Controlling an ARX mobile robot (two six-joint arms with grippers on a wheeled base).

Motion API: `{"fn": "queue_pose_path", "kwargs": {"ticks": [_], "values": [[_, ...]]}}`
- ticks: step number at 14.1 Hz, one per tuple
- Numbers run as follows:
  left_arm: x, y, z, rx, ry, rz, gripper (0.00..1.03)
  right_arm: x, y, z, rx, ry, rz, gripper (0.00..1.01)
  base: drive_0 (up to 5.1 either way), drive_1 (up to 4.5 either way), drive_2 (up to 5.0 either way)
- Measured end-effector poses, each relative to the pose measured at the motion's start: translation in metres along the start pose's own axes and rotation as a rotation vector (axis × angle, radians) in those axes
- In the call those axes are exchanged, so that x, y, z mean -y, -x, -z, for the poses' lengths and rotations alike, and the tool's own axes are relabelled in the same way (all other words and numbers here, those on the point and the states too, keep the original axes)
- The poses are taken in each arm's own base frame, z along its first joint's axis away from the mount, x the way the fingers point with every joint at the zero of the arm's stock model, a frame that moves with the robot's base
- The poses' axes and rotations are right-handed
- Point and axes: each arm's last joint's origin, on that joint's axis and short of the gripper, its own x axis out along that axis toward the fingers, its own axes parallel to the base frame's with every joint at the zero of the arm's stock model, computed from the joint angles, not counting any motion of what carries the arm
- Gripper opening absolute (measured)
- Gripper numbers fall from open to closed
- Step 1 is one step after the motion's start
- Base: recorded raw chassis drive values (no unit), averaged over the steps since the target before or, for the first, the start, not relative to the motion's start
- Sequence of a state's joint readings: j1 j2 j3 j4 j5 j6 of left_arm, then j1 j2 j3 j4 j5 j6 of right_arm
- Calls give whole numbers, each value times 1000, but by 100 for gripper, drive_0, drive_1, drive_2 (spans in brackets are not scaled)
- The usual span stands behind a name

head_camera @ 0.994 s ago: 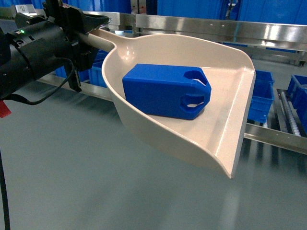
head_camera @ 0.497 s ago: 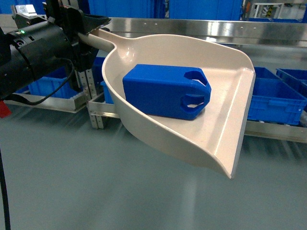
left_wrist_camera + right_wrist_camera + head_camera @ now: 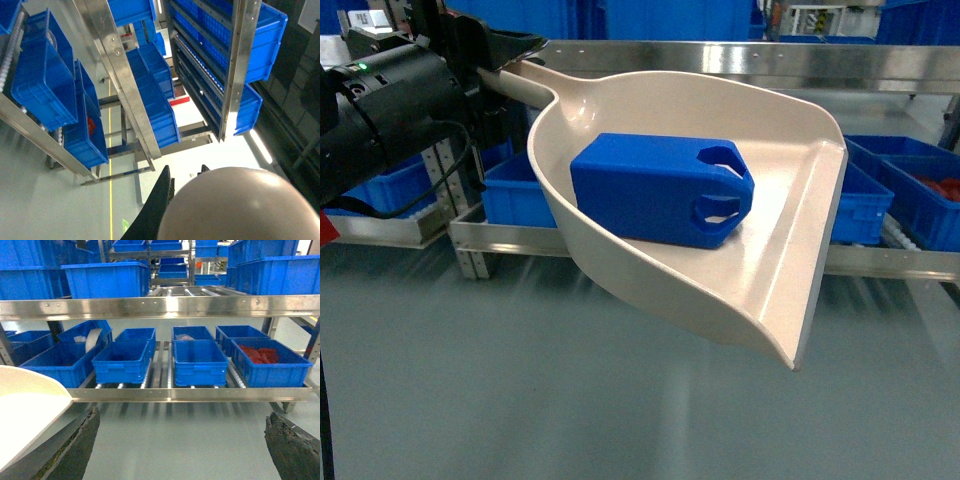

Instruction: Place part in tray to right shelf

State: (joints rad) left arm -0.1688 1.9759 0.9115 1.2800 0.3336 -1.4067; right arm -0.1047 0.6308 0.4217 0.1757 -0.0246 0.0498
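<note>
Shelf [image 3: 740,60] now appears further left behind the tray [image 3: 790,250]. My left gripper [image 3: 485,75] clamps its handle; right's fingers spread, empty. Base sway could slide part [image 3: 660,190] off the lip.

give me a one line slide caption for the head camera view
Left gripper holds the cream tray by its handle, blue part lying inside, facing the steel shelf.

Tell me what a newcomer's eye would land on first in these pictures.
First, the big cream tray held in mid-air across the middle of the head view, with the bright blue part lying on its side inside. Next, the black left claw at upper left, clamped on the tray's handle. Behind, the steel shelf carries a row of blue crates, one on the right holding something red.
</note>
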Motion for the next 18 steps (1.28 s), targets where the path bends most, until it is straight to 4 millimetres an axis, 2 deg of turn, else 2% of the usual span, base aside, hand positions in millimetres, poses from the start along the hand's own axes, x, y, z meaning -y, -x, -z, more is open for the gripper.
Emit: {"fn": "queue_pose_path", "kwargs": {"ticks": [7,18], "values": [[0,-1,2,-6,2,1,12,0,0,0,3,0,1,98,-155,-155,-155],[0,0,1,-3,0,3,12,0,1,-1,5,0,1,98,-29,-29,-29]]}}
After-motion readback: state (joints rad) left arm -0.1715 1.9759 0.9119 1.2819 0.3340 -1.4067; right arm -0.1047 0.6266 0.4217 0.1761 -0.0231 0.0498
